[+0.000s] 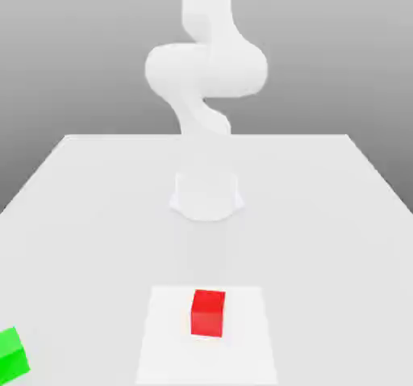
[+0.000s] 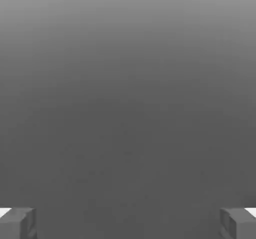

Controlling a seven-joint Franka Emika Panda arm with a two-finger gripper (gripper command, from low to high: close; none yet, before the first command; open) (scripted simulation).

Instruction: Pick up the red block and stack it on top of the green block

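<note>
Red block waits on pale square

At the exterior view's left, the green block (image 1: 12, 355) sits apart on the bench (image 1: 97, 239), presumably as the stacking base. Further right, the red block (image 1: 207, 314) rests on the square (image 1: 165, 352). The hand (image 2: 128, 224) is spread and empty, probably ready to grasp.

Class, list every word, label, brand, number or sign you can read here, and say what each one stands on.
There are none to read.
No writing shows on the red block, the green block, the white square under the red block, the table or the robot arm.
</note>
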